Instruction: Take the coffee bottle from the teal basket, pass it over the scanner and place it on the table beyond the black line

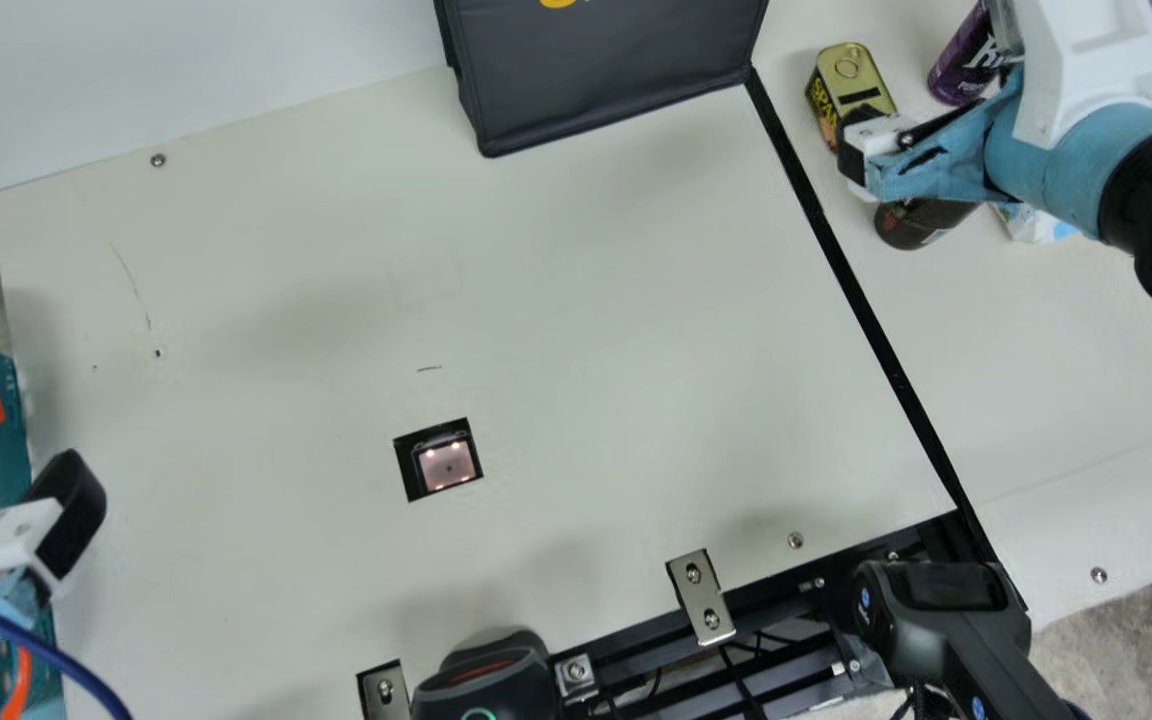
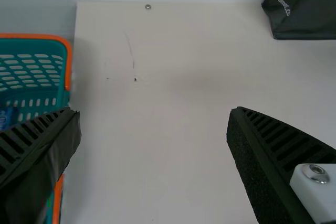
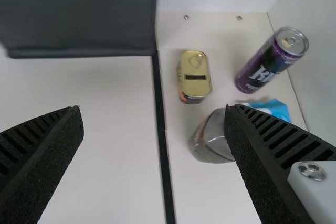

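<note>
My left gripper (image 1: 31, 545) is over the teal basket's (image 1: 11, 440) table-side edge; in the left wrist view this gripper (image 2: 155, 112) stands open, nothing between its fingers, the basket (image 2: 62, 98) beside one finger. My right gripper (image 1: 866, 155) hangs beyond the black line (image 1: 873, 325); the right wrist view has it (image 3: 153, 113) open and empty. A dark brown bottle (image 1: 911, 225) is below it, partly hidden by a finger in the right wrist view (image 3: 209, 142); whether it is the coffee bottle, I cannot tell. The scanner window (image 1: 446, 465) is set into the table.
Beyond the line are a yellow can (image 3: 195, 77), a purple can (image 3: 268, 64) and a blue-white packet (image 3: 275, 109). A black bag (image 1: 606, 70) stands at the back. Two handheld devices (image 1: 486, 690) and a black frame line the near edge. The basket holds a blue item (image 2: 6, 117).
</note>
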Tool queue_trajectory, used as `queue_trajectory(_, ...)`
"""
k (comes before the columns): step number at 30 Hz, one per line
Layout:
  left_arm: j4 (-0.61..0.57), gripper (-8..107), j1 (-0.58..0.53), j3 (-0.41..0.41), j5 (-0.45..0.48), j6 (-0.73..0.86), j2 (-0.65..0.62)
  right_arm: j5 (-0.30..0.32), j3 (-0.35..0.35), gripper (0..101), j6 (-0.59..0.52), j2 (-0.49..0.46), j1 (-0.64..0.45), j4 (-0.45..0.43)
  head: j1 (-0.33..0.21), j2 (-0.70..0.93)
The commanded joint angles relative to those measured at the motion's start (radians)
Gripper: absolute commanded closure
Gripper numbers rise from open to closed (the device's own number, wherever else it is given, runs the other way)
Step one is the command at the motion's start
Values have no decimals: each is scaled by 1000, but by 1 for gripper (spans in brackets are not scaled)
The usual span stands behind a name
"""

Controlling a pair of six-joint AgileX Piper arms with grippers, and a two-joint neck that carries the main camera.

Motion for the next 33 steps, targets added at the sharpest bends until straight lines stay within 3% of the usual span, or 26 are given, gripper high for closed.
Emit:
queue_trajectory(1,51,9,-5,-43,43,-27,-8,47,-6,6,41,-41,53,-13,-29,88)
queue_trajectory(10,208,9,-36,-189,177,-133,-47,187,-39,6,180,-174,210,-65,-29,298)
queue_trajectory(11,179,9,-34,-162,153,-120,-46,203,-42,6,195,-189,227,-71,-29,298)
queue_trajectory(16,208,9,-35,-189,177,-133,-46,281,-60,6,273,-262,315,-100,-29,298)
queue_trajectory(33,208,9,-35,-189,179,-133,-46,296,-64,6,280,-273,326,-101,-29,298)
